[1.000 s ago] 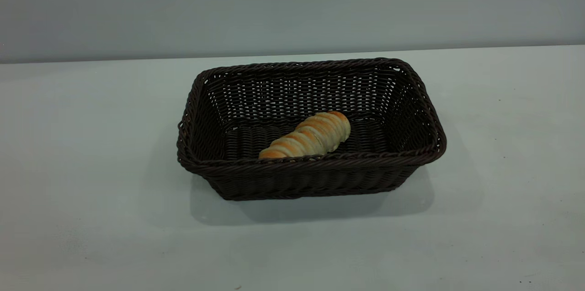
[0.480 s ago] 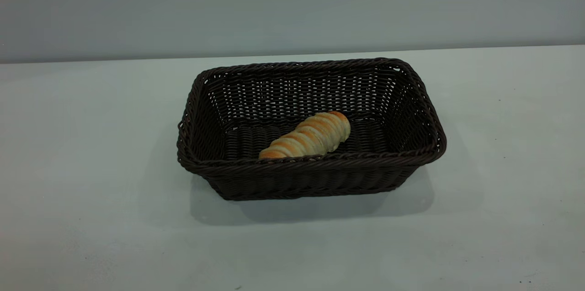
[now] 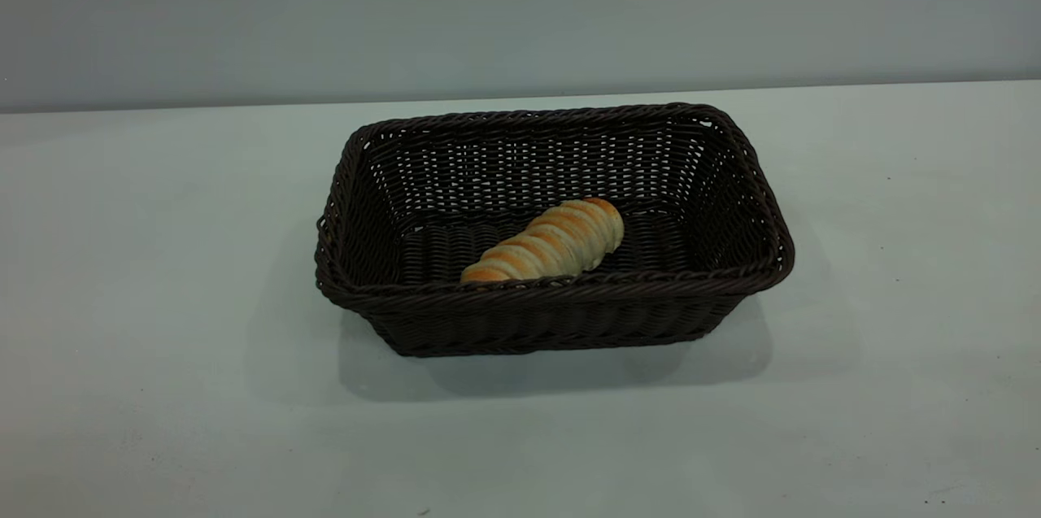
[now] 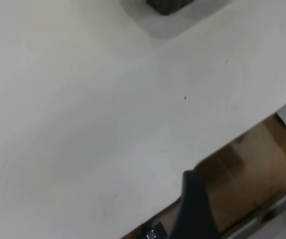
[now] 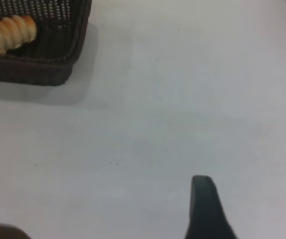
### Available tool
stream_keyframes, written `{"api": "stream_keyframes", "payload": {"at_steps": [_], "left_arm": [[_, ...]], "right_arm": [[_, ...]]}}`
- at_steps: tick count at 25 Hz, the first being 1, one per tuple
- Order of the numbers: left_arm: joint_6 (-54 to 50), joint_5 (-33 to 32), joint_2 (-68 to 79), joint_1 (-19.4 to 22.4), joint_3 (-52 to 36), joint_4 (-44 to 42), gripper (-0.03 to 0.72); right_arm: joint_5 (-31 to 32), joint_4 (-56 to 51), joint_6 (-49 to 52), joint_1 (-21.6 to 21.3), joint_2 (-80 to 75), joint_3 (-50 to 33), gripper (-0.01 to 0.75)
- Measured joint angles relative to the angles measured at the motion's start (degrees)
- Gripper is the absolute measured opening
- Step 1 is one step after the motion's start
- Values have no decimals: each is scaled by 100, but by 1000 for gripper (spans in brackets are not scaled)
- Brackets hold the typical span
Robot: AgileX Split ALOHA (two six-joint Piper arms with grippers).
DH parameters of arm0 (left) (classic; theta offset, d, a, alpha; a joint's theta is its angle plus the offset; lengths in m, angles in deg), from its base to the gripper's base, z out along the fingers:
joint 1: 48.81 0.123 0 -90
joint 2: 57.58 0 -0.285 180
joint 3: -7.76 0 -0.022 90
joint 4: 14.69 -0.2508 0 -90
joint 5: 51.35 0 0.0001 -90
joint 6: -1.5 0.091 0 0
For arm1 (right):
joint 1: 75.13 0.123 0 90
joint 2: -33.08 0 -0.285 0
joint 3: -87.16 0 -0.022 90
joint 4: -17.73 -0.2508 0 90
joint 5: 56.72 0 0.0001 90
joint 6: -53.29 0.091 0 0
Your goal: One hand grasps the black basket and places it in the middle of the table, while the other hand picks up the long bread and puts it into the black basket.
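The black basket [image 3: 553, 315] stands in the middle of the table [image 3: 146, 298], upright, long side toward the camera. The long bread [image 3: 546, 243] lies slantwise on the basket's floor, near the front wall. Neither arm shows in the exterior view. In the left wrist view a dark part of my left gripper [image 4: 195, 209] hangs over the table's edge, far from the basket's corner [image 4: 167, 6]. In the right wrist view a dark part of my right gripper [image 5: 205, 209] is above bare table, well away from the basket [image 5: 48, 69] and the bread [image 5: 8, 32].
A grey wall runs behind the table. The table's edge [image 4: 232, 142] with brown floor [image 4: 255, 174] beyond it shows in the left wrist view. Bare tabletop lies on all sides of the basket.
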Motion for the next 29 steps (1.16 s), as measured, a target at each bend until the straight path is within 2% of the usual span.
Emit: {"api": "stream_keyframes", "payload": {"at_steps": [1,4,6,9,11,29], "left_arm": [[0,-5,-5,281,0,0,593],[0,-11,-77,1555,0,-5,593],[0,-17,-196,2247,0,-11,593],[0,-35,-487,2875,0,-11,593],[0,-38,-783,2975,0,-11,593],[17,-76,-968,2864,0,-17,592]], "right_arm": [[0,-3,0,0,0,0,477],[0,-3,0,0,0,0,477],[0,-3,0,-1,0,0,477],[0,-3,0,-1,0,0,477],[0,-3,0,-1,0,0,477],[0,-7,0,-1,0,0,477]]}}
